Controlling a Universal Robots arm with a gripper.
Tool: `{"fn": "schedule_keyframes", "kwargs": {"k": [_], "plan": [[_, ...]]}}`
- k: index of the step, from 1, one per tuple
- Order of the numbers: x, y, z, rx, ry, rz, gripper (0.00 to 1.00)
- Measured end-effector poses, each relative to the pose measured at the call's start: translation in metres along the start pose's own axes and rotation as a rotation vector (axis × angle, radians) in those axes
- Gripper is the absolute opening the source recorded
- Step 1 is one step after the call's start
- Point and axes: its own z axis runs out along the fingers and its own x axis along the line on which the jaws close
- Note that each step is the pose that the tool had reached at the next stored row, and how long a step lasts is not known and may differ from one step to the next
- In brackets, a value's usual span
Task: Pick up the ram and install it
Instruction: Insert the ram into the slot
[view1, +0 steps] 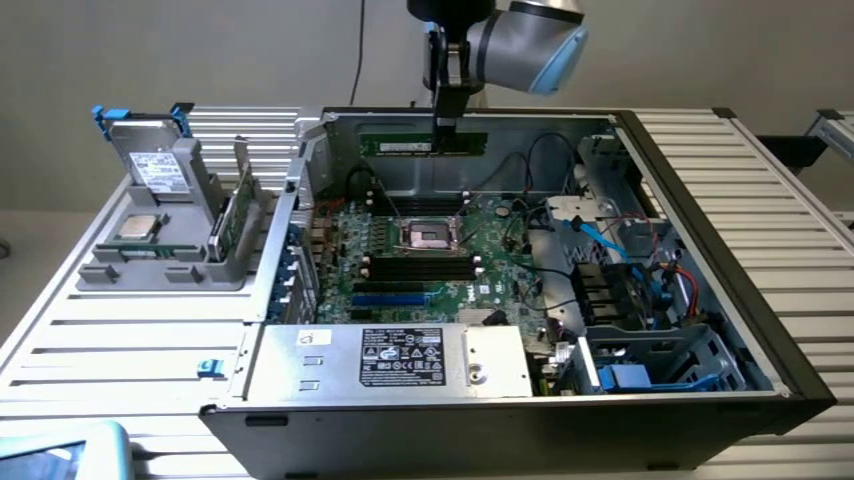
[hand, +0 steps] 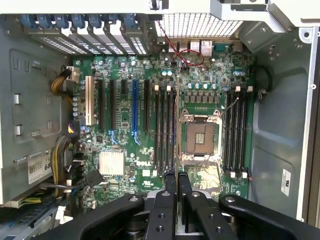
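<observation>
Ram (view1: 400, 146) picked up, not yet installed.
Gripper (view1: 446, 130) jaws are clamped on the stick's top edge, holding it in the air over the open computer case (view1: 694, 200), above the motherboard (hand: 125, 125) slots (hand: 165, 130).

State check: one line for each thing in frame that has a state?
ram: gripped, above the case, not seated
gripper: shut on the ram
case: side open
socket: empty
slots: empty
processor: in the holder, outside the case
drive: standing in the holder
</observation>
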Motion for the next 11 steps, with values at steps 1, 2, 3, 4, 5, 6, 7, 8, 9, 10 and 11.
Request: {"fn": "schedule_keyframes", "kwargs": {"k": [1,2,3,4,5,6,7,8,9,10,11], "plan": [[0.0000,0.0000,0.0000,0.0000,0.0000,0.000,0.14],[0.0000,0.0000,0.0000,0.0001,-0.0001,0.000,0.14],[0.0000,0.0000,0.0000,0.0000,0.0000,0.000,0.14],[0.0000,0.0000,0.0000,0.0000,0.0000,0.000,0.14],[0.0000,0.0000,0.0000,0.0000,0.0000,0.000,0.14],[0.0000,0.0000,0.0000,0.0000,0.0000,0.000,0.14],[0.0000,0.0001,0.0000,0.0001,0.0001,0.000,0.14],[0.0000,0.0002,0.0002,0.0004,0.0005,0.001,0.14],[-0.0001,0.0004,0.0005,0.0009,0.0013,0.002,0.14],[-0.0001,0.0007,0.0009,0.0021,0.0027,0.003,0.14],[-0.0001,0.0011,0.0015,0.0039,0.0042,0.004,0.14]]}}
